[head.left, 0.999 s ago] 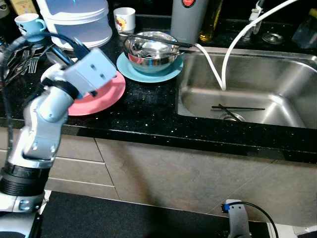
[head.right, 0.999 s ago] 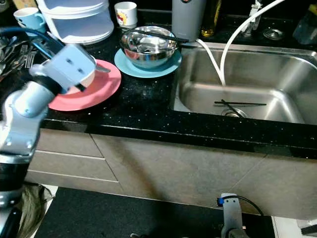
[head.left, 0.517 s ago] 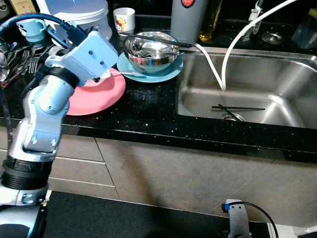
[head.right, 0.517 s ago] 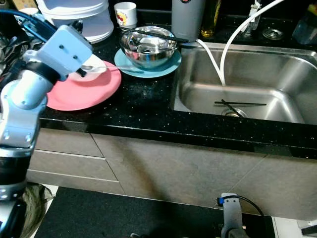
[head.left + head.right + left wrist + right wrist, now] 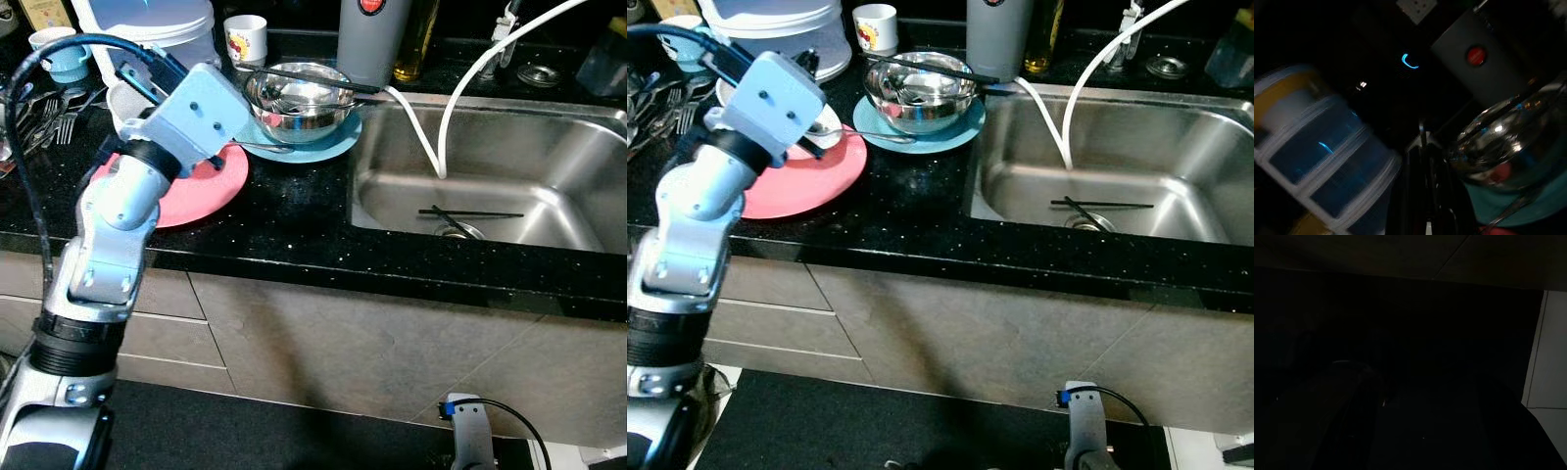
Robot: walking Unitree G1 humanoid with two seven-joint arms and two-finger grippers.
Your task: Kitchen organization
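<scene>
Forks (image 5: 39,117) lie at the bench's (image 5: 294,211) 9 o'clock edge. Left claw (image 5: 813,137) hovers over the pink plate (image 5: 201,186), clear of a spoon (image 5: 857,135) whose handle points toward 3 o'clock; its fingers look closed, though the wrist housing hides much. Steel bowl (image 5: 299,98) sits on a teal plate (image 5: 313,145) just beside, at 2 o'clock. Sink (image 5: 490,176) holds chopsticks (image 5: 470,213). Right claw: low by the cabinet front, looks empty.
</scene>
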